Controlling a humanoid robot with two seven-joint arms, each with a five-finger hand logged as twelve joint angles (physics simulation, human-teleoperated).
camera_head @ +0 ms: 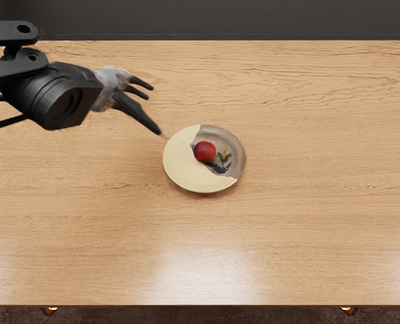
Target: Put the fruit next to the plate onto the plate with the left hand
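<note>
Red fruit (204, 151) sits on the plate (183, 169). Left hand (122, 94) hovers left of the plate, fingers spread, holding nothing. Placing looks done; next move is likely pulling the arm clear.

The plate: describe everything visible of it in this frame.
The plate is round and shallow, ceramic-looking, cream on its left and lower part, grey-brown on the upper right with a small dark painted motif. It lies flat on the wooden table, near the middle. A red fruit rests on it, on the grey-brown part. The left hand, fingers spread and holding nothing, hovers up-left; one fingertip ends close to the rim, contact unclear.
</note>
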